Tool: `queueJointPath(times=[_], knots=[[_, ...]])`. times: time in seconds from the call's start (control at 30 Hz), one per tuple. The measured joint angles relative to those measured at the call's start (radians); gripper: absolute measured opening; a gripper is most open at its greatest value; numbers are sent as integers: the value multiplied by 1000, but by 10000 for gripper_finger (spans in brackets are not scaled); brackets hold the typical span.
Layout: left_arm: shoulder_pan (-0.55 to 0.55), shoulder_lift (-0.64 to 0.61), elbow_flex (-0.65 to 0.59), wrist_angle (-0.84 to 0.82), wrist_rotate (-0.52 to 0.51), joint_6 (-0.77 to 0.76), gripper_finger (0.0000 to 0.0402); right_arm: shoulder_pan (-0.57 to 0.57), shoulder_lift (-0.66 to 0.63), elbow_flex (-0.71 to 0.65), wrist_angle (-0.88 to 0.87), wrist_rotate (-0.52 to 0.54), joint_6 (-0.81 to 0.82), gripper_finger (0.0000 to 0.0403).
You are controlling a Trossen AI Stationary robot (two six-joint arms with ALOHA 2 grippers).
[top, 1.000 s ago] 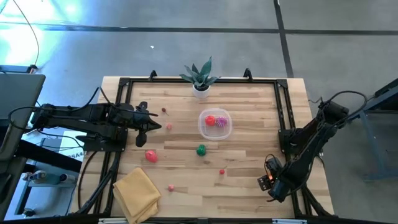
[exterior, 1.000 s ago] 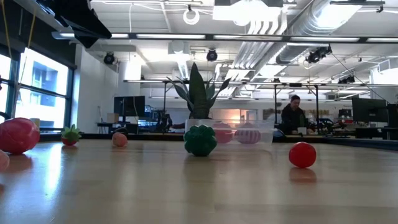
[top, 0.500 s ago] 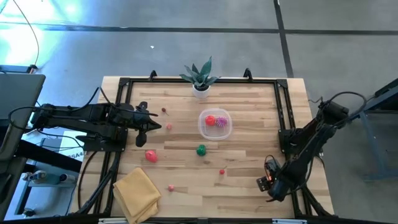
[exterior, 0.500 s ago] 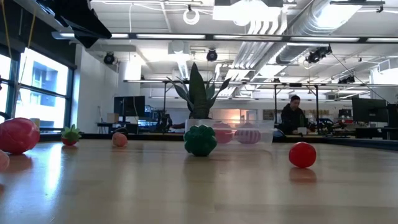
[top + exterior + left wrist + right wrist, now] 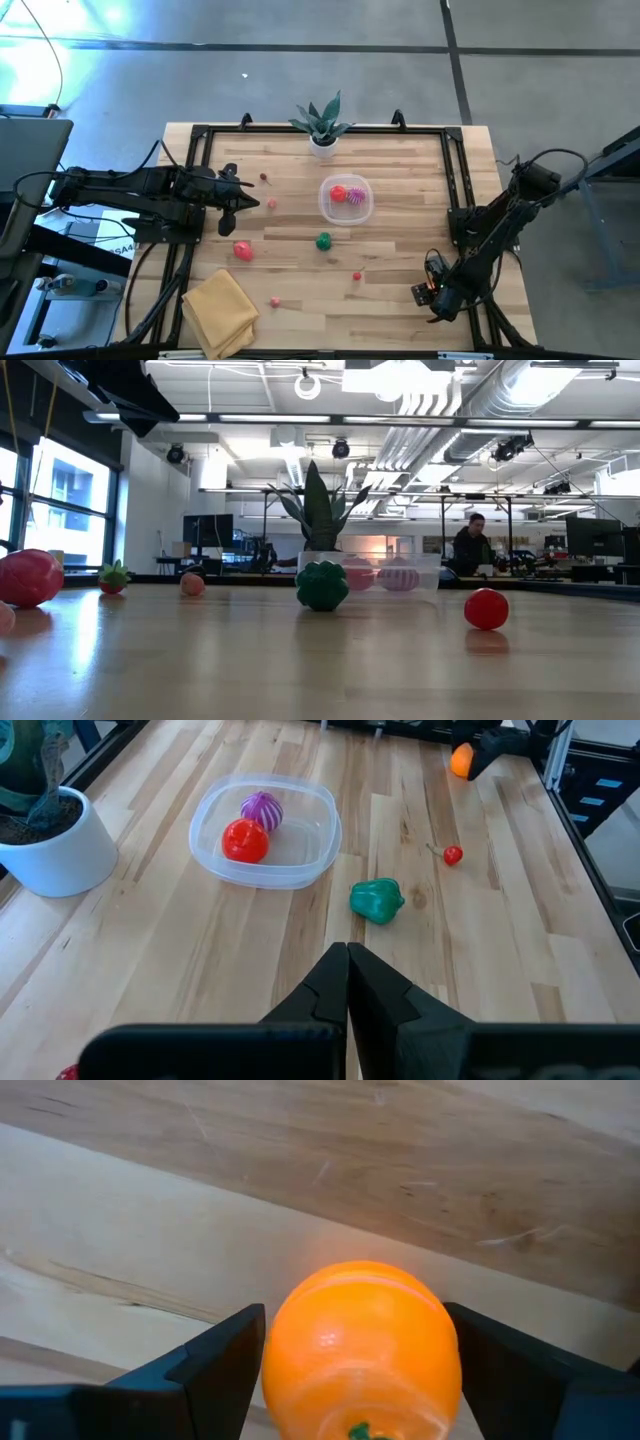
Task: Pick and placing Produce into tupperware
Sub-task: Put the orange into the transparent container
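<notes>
while the right gripper straddles the orange near the table's front right corner, jaws spread wide with the fruit between them, a squeeze off its middle could roll it away, well apart from the tupperware.

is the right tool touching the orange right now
Cannot tell. In the right wrist view the orange sits between the right tool's two fingers, flush against both edges, but no plain contact or gap shows. The high view is too distant to settle it.
</notes>
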Motion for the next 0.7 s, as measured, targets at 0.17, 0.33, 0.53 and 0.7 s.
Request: queueJointPath(times=[0.17, 0.33, 0.53, 0.7], knots=[[0, 0, 0, 0, 0, 0, 1, 0, 0, 0, -1, 0, 0, 280], [0, 0, 0, 0, 0, 0, 1, 0, 0, 0, -2, 0, -1, 252], [0, 0, 0, 0, 0, 0, 1, 0, 0, 0, -3, 0, -3, 241], [0, 0, 0, 0, 0, 0, 1, 0, 0, 0, -3, 0, -3, 241]])
